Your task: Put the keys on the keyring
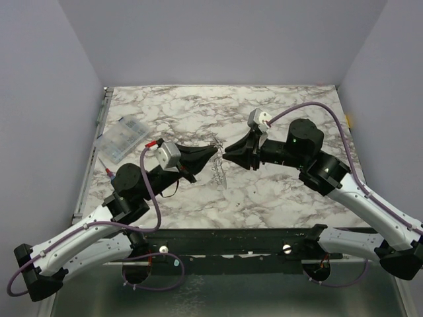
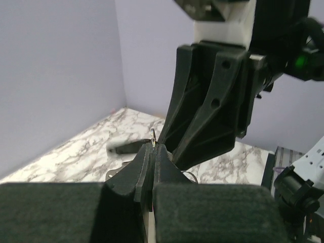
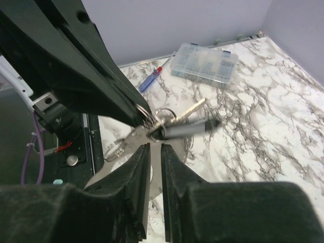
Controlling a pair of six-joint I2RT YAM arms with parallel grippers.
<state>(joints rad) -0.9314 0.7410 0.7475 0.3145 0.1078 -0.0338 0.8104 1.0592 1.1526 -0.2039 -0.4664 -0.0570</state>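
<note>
Silvery keyring [image 3: 158,123] sits pinched in the closed left gripper [image 3: 144,117] at frame centre, with the keys [image 3: 188,128] blurred just right of it. Right gripper [image 3: 155,152] jaws stand slightly parted and empty, just below the keyring.

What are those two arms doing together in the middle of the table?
The left gripper is pinched shut on a thin metal keyring, holding it above the marble table. What look like keys dangle from it. The right gripper faces it tip to tip, jaws slightly apart and holding nothing. A clear plastic box lies off to one side.
</note>
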